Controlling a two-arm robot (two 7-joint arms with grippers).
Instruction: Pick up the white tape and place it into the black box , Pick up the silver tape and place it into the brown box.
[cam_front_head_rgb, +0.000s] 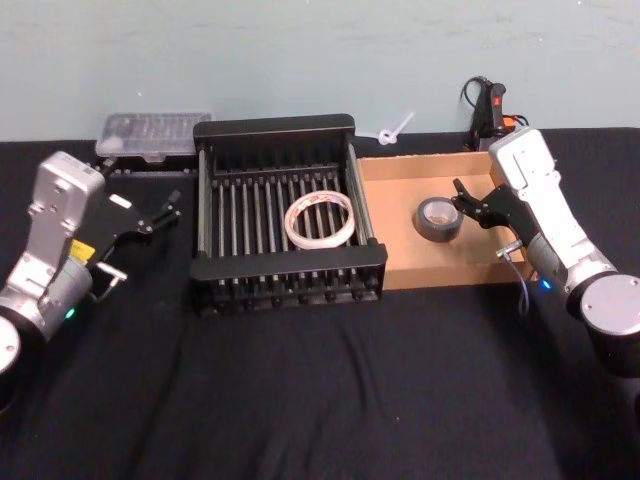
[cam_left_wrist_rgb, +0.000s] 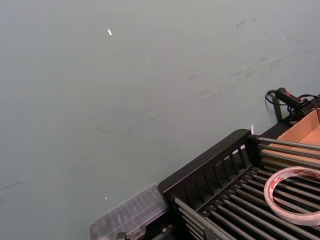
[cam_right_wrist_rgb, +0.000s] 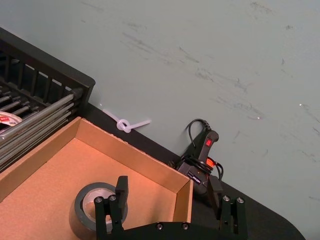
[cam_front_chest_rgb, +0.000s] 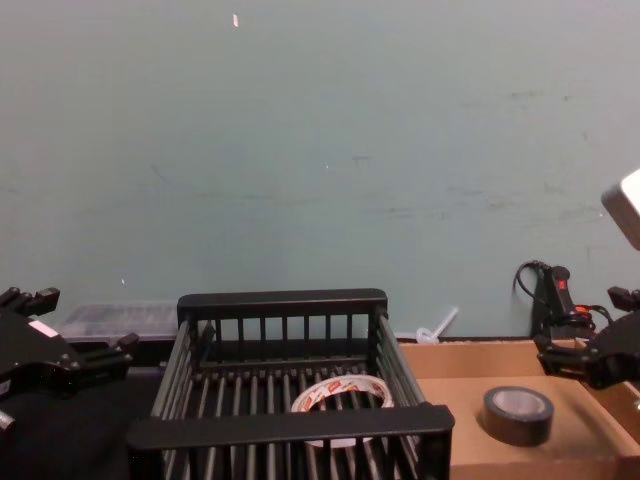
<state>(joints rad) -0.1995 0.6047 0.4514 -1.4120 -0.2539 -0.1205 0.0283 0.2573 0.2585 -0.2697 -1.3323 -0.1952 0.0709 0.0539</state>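
Note:
The white tape (cam_front_head_rgb: 320, 220) (cam_left_wrist_rgb: 295, 200) (cam_front_chest_rgb: 343, 398) lies flat on the bars inside the black box (cam_front_head_rgb: 275, 127) (cam_left_wrist_rgb: 210, 165) (cam_front_chest_rgb: 285, 298). Just right of the crate, the silver tape (cam_front_head_rgb: 438, 218) (cam_right_wrist_rgb: 97, 212) (cam_front_chest_rgb: 518, 412) lies flat in the brown box (cam_front_head_rgb: 420, 165) (cam_right_wrist_rgb: 130, 150) (cam_front_chest_rgb: 450, 385). My right gripper (cam_front_head_rgb: 464, 198) (cam_right_wrist_rgb: 172, 210) (cam_front_chest_rgb: 590, 362) hovers open over the tray, close beside the grey roll, with nothing between its fingers. Off the crate's left side, my left gripper (cam_front_head_rgb: 170, 208) (cam_front_chest_rgb: 80, 325) is held open and holds nothing.
A clear plastic case (cam_front_head_rgb: 152, 135) (cam_left_wrist_rgb: 130, 212) sits behind the crate's left corner. A black tool with a red switch and cable (cam_front_head_rgb: 490, 105) (cam_right_wrist_rgb: 202, 160) and a knotted white strap (cam_front_head_rgb: 392, 130) (cam_right_wrist_rgb: 127, 125) lie by the wall. Black cloth covers the table's front.

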